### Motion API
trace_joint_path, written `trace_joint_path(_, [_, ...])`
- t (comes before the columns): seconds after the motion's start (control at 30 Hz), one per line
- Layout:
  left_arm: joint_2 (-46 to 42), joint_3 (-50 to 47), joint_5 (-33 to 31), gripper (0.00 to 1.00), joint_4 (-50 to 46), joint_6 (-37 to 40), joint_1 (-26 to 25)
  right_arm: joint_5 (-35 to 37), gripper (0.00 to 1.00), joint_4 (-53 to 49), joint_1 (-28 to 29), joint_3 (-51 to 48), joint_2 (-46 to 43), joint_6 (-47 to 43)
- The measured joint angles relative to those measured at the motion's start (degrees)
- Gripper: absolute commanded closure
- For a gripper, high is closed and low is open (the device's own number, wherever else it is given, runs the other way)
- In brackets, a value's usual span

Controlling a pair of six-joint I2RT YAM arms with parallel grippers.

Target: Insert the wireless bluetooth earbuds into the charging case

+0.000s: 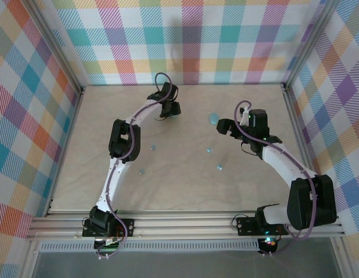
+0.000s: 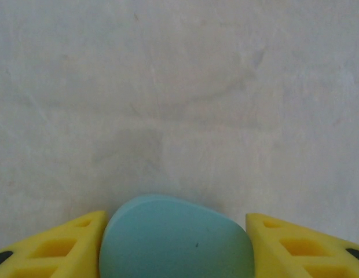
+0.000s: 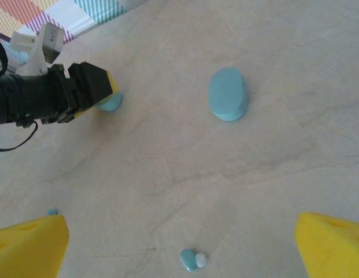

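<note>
A rounded teal charging case [image 2: 176, 246] lies on the table between the yellow fingers of my left gripper [image 2: 175, 215]. Both fingers touch it. That gripper [image 1: 169, 111] is at the far middle of the table. A second teal case [image 1: 213, 119] lies just left of my right gripper [image 1: 223, 127], which hangs open over bare table [image 3: 182, 231]. Tiny teal earbuds lie loose: one with a white tip [image 3: 189, 260] below the right gripper, others at the left [image 1: 153, 147] [image 1: 141, 171] and the middle [image 1: 219, 167].
The beige table [image 1: 185, 191] is walled by plaid panels with metal posts. The left arm [image 3: 46, 95] reaches across the right wrist view's upper left, near the second case [image 3: 227, 94]. Another earbud [image 3: 52, 212] lies by the right gripper's left finger.
</note>
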Motion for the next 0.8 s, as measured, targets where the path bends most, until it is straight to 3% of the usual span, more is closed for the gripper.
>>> trace_joint_path(0.2, [-7.48,-12.02,4.46,0.66,1.66,4.39,-0.11,0.02,0.0,-3.96,0.04,2.1,-0.24,1.75])
trace_joint_path(0.4, [-15.15,-22.14,11.41,0.65,3.96,10.4,-0.26,-3.28,0.01,-9.4,0.04,8.07,3.34,4.24])
trace_joint_path(0.8, [-28.35,-24.59,27.54,0.69,3.63,22.64,-1.57,-23.65,0.08,-15.02,0.04,17.97,14.16,11.74])
